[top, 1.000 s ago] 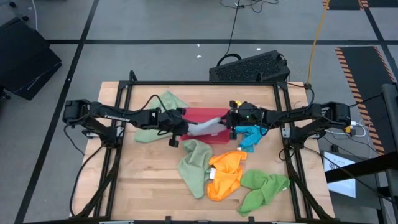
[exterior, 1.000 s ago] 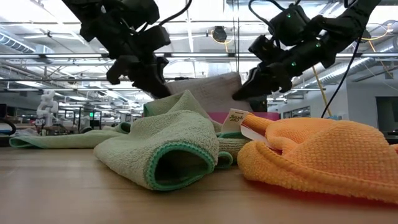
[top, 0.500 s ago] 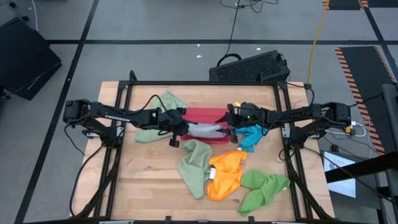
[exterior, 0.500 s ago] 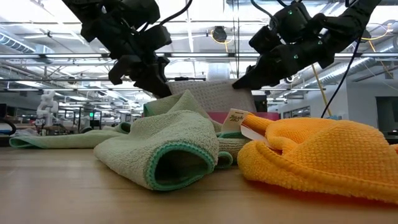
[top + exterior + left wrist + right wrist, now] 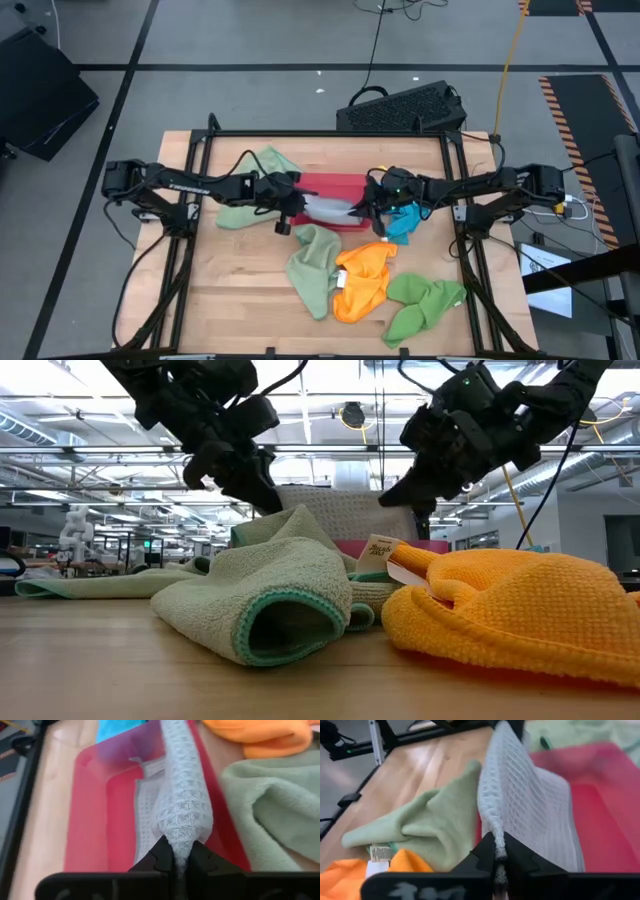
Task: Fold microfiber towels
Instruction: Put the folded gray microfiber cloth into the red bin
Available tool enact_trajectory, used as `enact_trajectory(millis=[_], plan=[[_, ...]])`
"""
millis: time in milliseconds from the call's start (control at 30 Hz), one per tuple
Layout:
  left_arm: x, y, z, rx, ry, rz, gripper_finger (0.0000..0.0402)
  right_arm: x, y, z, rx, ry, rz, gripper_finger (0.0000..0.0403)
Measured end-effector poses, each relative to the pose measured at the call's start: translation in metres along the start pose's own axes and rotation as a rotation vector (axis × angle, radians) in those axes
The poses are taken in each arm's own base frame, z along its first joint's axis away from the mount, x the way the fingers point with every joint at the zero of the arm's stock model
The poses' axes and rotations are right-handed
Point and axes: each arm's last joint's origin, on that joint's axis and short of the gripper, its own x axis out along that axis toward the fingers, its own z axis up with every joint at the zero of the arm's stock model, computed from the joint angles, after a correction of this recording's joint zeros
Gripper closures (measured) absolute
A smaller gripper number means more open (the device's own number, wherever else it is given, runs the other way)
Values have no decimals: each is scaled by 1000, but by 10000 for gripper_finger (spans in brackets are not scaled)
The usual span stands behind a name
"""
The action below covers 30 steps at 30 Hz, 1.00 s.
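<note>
Both claws are clamped on the waffle-weave grey-blue towel [image 5: 184,805]: left gripper [image 5: 180,862] pinching one bunched end, right gripper [image 5: 499,854] the other, above the smooth red tray [image 5: 107,815].

Lighting: bright, even, overhead; ceiling lights [image 5: 340,380] glare in low view. Shadows soft. Wrist views blurred close up.

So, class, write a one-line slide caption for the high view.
Both end effectors, left and right, grip a pale grey-blue waffle-weave microfiber towel above the rigid red rectangular tray.
</note>
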Motion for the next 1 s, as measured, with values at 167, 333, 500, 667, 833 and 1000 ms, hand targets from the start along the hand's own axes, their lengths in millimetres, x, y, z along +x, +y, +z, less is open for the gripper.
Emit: enact_trajectory(millis=[167,333,500,667,833,1000], plan=[[11,5,-8,-40,33,10,380,0,-6,-3,64,19,-79,395],[21,9,-14,-84,49,35,360,3,-12,-7,73,29,-176,395],[27,9,-18,-83,82,69,327,11,-18,-13,28,38,-246,394],[29,14,-20,-122,134,215,282,15,-22,-15,5,36,-318,390],[29,15,-18,-123,115,229,218,14,-23,-16,-6,46,-368,341],[20,16,-11,-113,75,244,169,13,-23,-15,-3,40,-369,280]])
